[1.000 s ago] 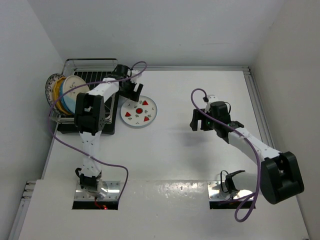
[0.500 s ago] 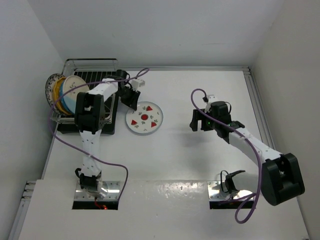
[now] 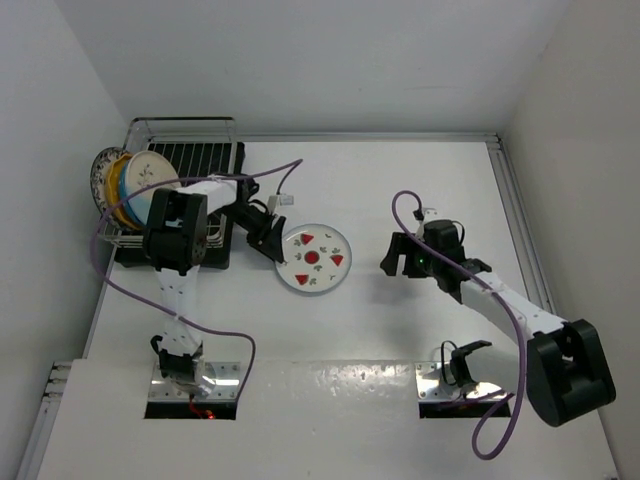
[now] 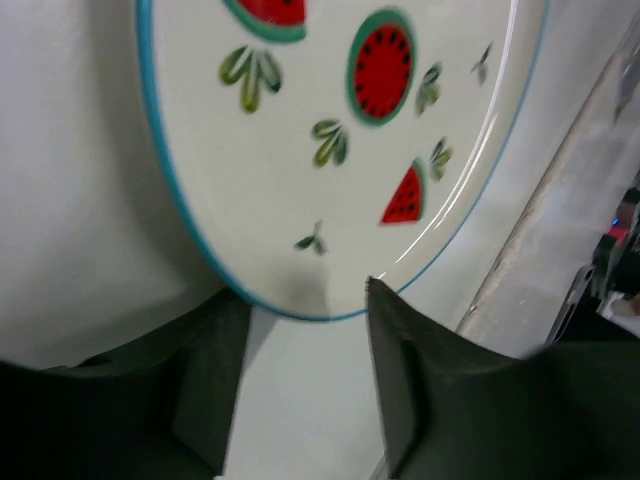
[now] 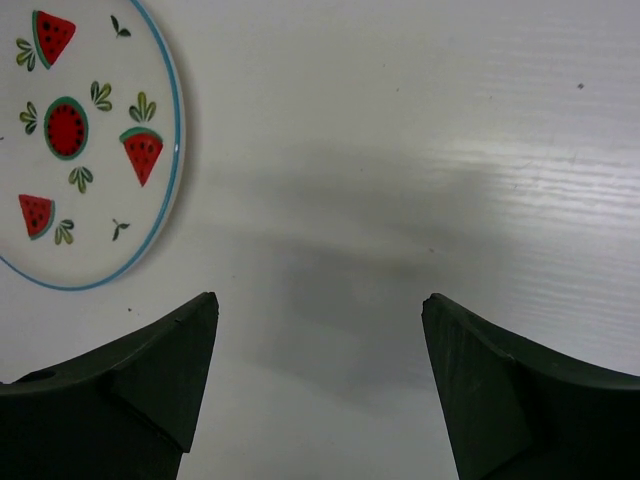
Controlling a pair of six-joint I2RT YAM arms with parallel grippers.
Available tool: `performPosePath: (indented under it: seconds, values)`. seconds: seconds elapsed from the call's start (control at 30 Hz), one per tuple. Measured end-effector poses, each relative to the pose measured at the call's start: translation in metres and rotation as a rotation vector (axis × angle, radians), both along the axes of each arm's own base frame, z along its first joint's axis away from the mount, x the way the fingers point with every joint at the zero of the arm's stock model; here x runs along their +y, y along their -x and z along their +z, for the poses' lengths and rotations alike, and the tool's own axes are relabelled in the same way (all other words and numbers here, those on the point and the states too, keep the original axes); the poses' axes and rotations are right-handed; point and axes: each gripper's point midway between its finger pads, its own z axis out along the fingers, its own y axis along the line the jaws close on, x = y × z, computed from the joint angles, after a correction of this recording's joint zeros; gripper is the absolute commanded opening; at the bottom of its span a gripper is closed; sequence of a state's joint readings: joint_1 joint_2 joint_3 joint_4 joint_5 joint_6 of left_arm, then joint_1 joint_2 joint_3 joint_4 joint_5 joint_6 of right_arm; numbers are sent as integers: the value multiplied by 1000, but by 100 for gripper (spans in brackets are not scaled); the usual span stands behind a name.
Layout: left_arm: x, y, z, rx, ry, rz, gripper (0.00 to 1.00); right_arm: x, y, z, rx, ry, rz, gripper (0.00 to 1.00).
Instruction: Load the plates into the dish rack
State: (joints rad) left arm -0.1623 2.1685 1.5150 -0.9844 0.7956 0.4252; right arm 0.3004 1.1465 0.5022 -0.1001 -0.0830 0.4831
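The white plate with red fruit slices (image 3: 313, 259) lies flat on the table, right of the dish rack (image 3: 186, 123). My left gripper (image 3: 270, 243) is open, low at the plate's left rim; in the left wrist view (image 4: 305, 297) the rim (image 4: 300, 180) sits at both fingertips. My right gripper (image 3: 392, 262) is open and empty, right of the plate; the right wrist view (image 5: 320, 312) shows the plate (image 5: 85, 150) at upper left. Four plates stand in the rack's left end: blue floral (image 3: 102, 172), yellow (image 3: 119, 186), teal (image 3: 137, 206), cream (image 3: 156, 170).
The rack sits over a black tray (image 3: 222, 258) in the back left corner, against the left wall. A raised table edge (image 3: 510, 190) runs along the right. Purple cables loop from both arms. The arm bases are at the near edge.
The fruit plate has slid right and toward the near edge, away from the rack, with my left gripper following at its rim. My right gripper has moved slightly nearer and lower.
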Motion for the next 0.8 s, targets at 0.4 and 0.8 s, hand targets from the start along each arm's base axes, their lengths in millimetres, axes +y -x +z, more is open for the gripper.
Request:
performPosePath:
  seconds: [0.4, 0.8]
  values:
    - [-28, 26, -16, 188, 41, 153, 0, 8, 10, -11, 30, -60, -43, 82]
    - [-32, 1, -9, 43, -6, 205, 40, 1, 18, -13, 24, -35, -59, 82]
